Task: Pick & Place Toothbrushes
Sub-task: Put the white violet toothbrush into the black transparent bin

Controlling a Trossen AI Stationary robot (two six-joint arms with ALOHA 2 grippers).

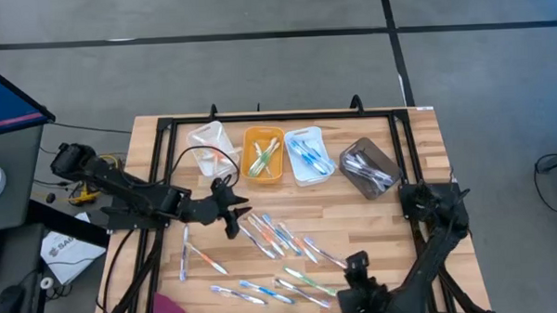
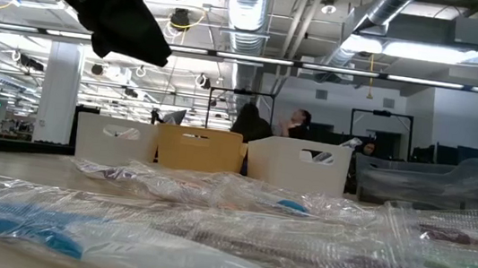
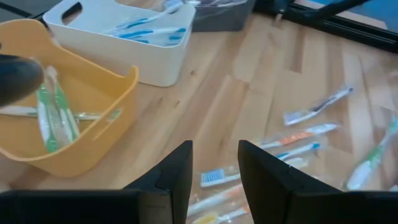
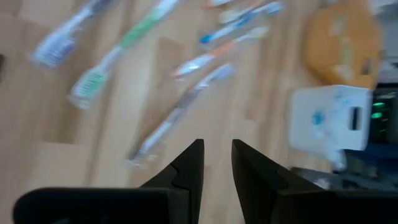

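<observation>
Above the table's middle, the left gripper [image 1: 236, 214] hovered empty, fingers moderately parted, near the yellow bin [image 1: 264, 155]. Loose toothbrushes [image 1: 272, 236] lay scattered on the wooden table [image 1: 402, 226]. Near the front edge, the right gripper [image 1: 354, 284] held nothing, its fingers narrowly apart.

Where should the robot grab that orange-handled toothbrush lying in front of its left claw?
Probably mid-handle, from straight above. The orange-handled toothbrush lies flat on the table, so fingers must straddle its thin handle crosswise. The left gripper is open and empty.
</observation>
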